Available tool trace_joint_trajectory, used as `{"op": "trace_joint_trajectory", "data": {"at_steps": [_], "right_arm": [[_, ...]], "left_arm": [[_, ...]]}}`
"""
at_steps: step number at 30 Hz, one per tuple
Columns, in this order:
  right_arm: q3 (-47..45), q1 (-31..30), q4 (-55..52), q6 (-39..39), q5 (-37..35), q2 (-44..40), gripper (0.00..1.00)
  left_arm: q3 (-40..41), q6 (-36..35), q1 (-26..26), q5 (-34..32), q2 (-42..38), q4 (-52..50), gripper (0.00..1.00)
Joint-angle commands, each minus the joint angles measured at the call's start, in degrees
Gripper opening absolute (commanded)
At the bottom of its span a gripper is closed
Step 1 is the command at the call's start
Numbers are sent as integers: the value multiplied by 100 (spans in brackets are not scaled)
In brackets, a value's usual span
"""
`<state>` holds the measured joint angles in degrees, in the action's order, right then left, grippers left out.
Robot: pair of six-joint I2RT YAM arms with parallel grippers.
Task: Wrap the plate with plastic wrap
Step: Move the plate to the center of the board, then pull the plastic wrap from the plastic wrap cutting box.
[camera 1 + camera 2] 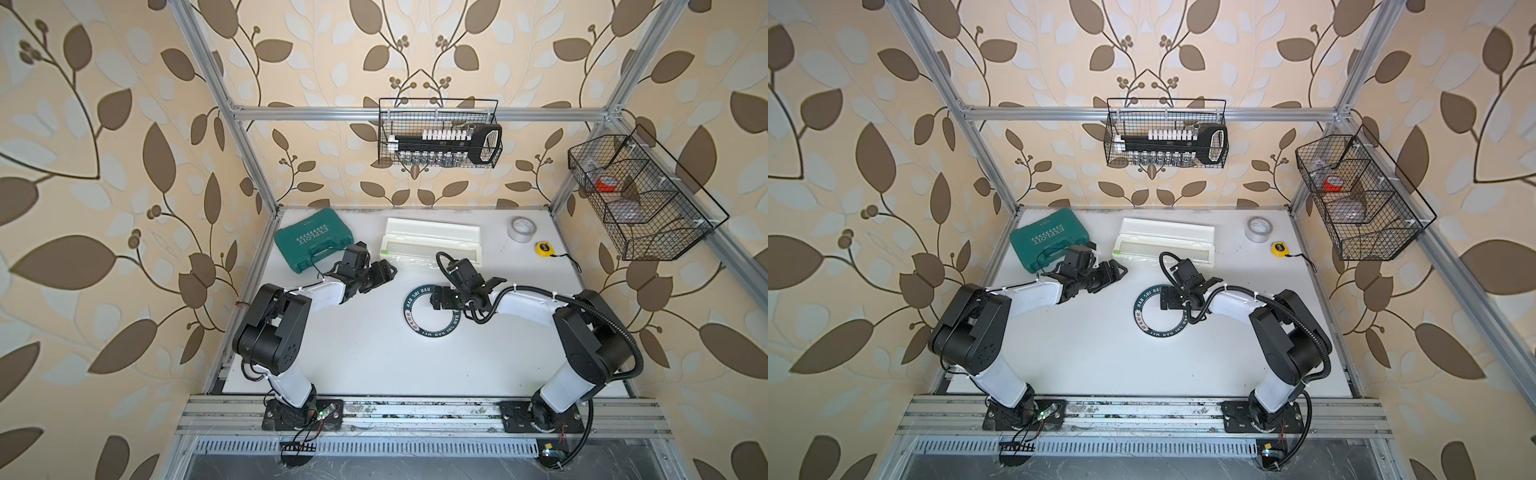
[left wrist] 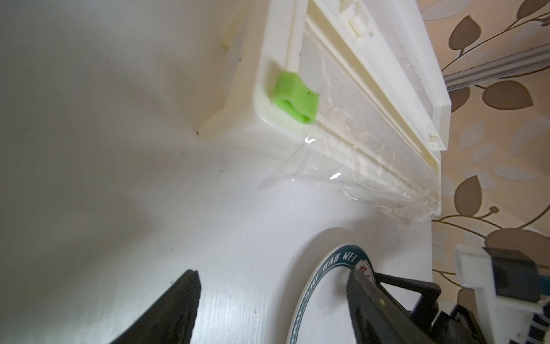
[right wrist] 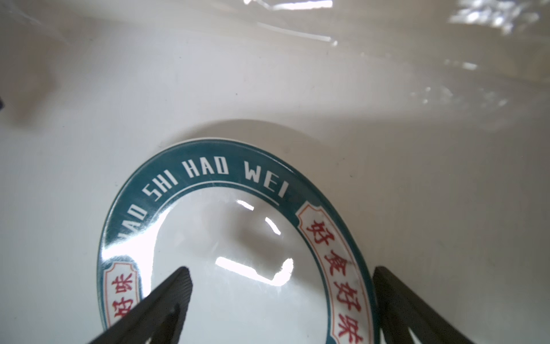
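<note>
Beside the round white navy-rimmed plate (image 3: 208, 171), you aimed wide left jaws at the transparent plastic wrap (image 2: 342, 175), likely to pull it; right jaws hovered wide.

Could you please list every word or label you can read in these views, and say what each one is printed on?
"HAO SHI HAO WEI": white capitals on the dark rim of the plate.
"好食好味": red characters in a white panel on the same rim.
"EXPLOIT": white lettering on the green case.
Print on the grey tape roll and on the yellow tape measure: too small to read.
</note>
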<state>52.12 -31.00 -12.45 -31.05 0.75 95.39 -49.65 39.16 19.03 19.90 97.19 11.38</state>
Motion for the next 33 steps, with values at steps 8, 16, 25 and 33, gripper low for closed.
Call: {"op": "trace_joint_trajectory", "data": {"at_steps": [8, 16, 25, 33], "right_arm": [[-955, 1143, 1083, -296, 1367, -1496, 91], [-1411, 1816, 2575, -938, 1655, -1208, 84], [-1528, 1864, 3927, -1308, 1313, -607, 88], [-1629, 1854, 5002, -1719, 1435, 36, 88]], "left_arm": [[-257, -347, -105, 66, 594, 1310, 74], [-284, -284, -180, 219, 887, 1895, 68], [-291, 135, -180, 548, 1228, 2589, 57], [-287, 326, -180, 691, 1338, 2849, 45]]}}
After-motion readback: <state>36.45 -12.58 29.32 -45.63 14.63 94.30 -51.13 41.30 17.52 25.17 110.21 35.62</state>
